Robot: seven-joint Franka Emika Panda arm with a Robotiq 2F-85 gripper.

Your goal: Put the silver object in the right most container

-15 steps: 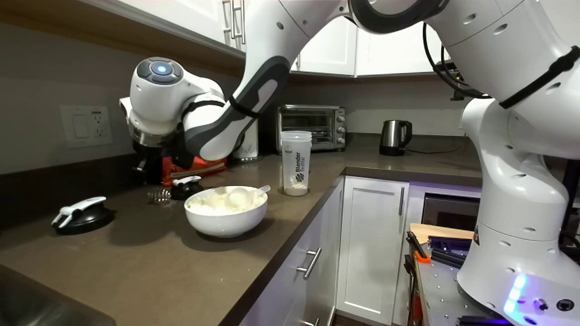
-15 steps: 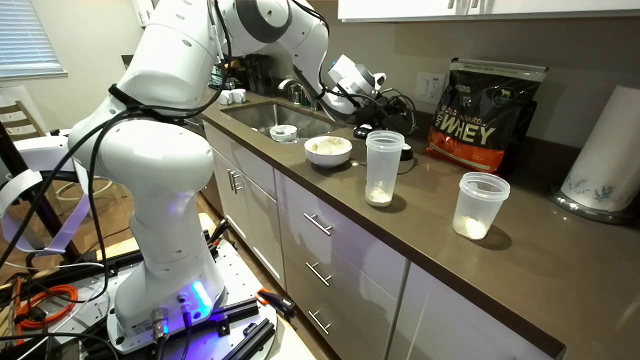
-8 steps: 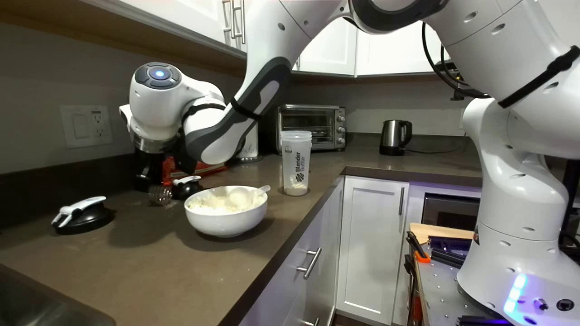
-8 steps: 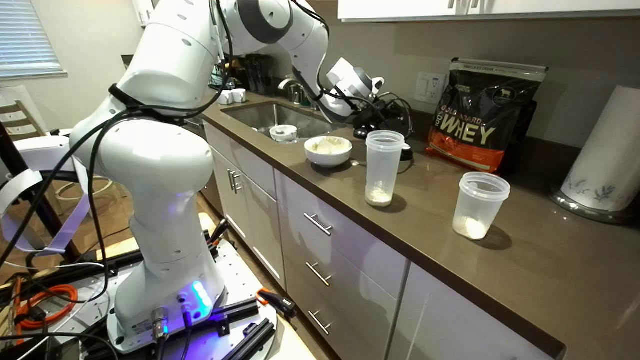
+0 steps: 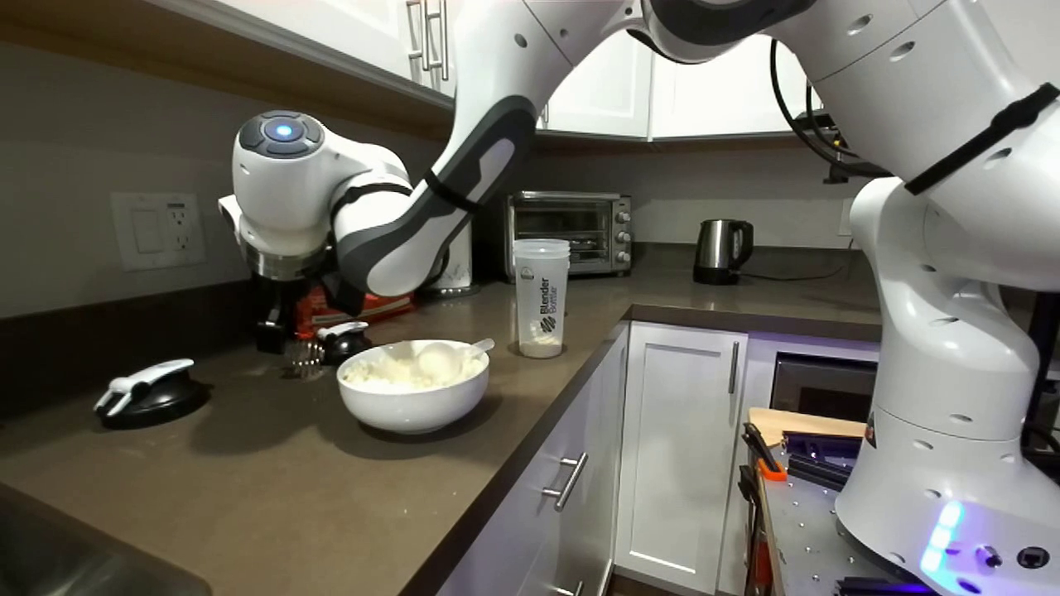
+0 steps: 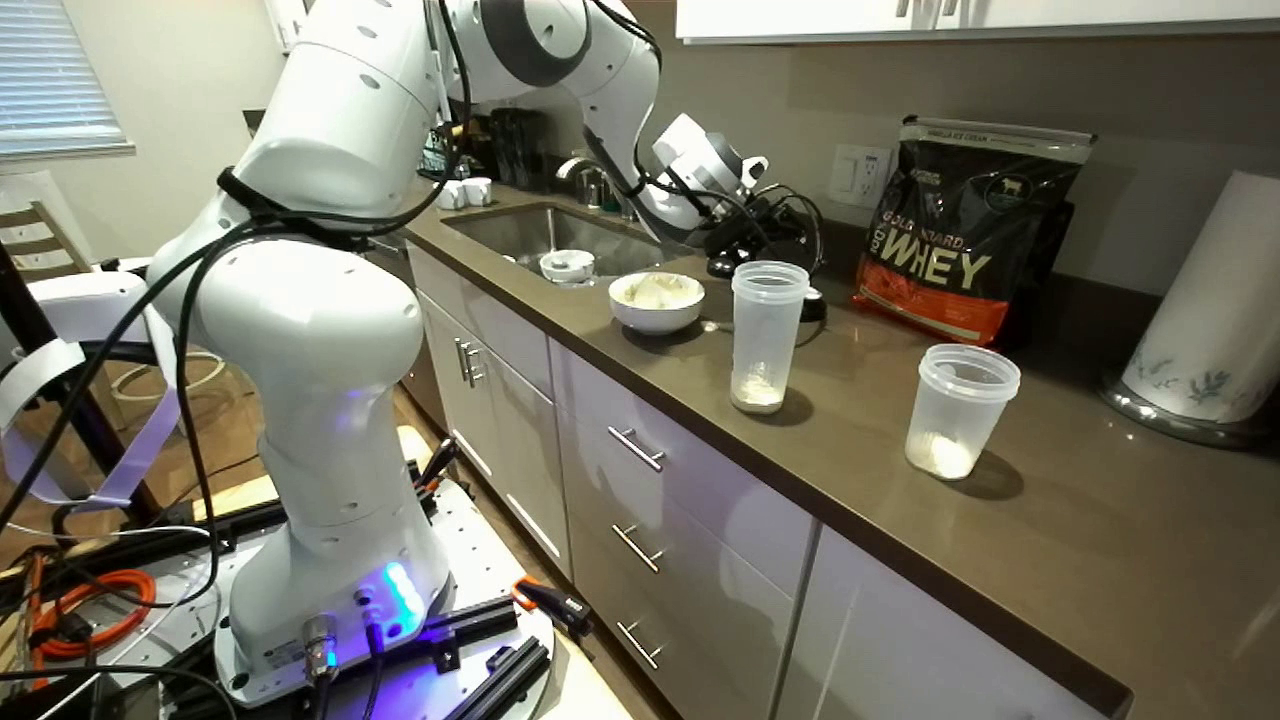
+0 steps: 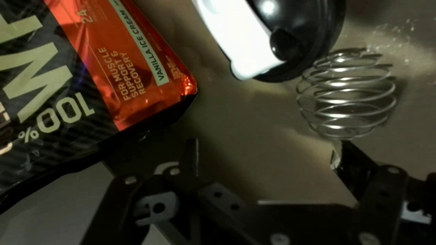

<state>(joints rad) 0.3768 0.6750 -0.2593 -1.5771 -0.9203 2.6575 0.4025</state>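
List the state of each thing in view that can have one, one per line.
Tool: open
Wire ball: not gripped
Shorter bottle: upright, lidless, partly filled
Taller bottle: upright, lidless, partly filled
Black lids: off
White bowl: filled
Whey bag: standing
Toaster oven: door shut
Kettle: upright, power unclear
Drawers: shut
Cupboards: shut

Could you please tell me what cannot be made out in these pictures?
Wrist view: part of the black lid, cut off by the top edge.
Wrist view: whether the hand touches the wire ball; they meet in the picture, but depth is unclear.
In an exterior view: most of the whey bag, hidden behind the arm and hand.
In an exterior view: part of the paper towel roll, cut off by the right edge.
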